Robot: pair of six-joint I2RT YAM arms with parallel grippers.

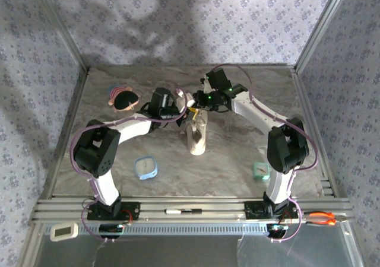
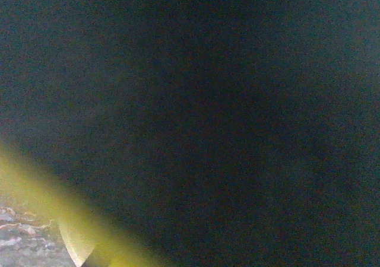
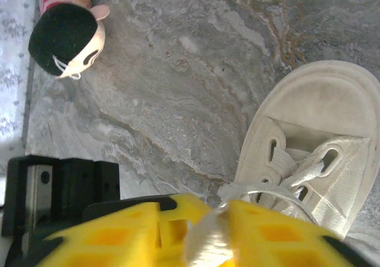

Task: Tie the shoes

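Shoe (image 1: 198, 137) at table centre, toe toward the arm bases | left gripper (image 1: 180, 111) clenched above its lacing, contents unseen, likely anchoring 1 strand | right gripper (image 3: 208, 213) straddles a lace (image 3: 261, 190) loop for knotting; pinched or slack, cannot tell

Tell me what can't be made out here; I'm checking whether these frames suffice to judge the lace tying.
1. Left wrist view: a dark blur, something too close to the lens; what the left gripper holds is unreadable.
2. Right wrist view: the bottom edge cuts off the right gripper; whether it pinches the lace or merely straddles it is unclear.
3. Top view: both grippers crowd over the shoe; any knot is too small.
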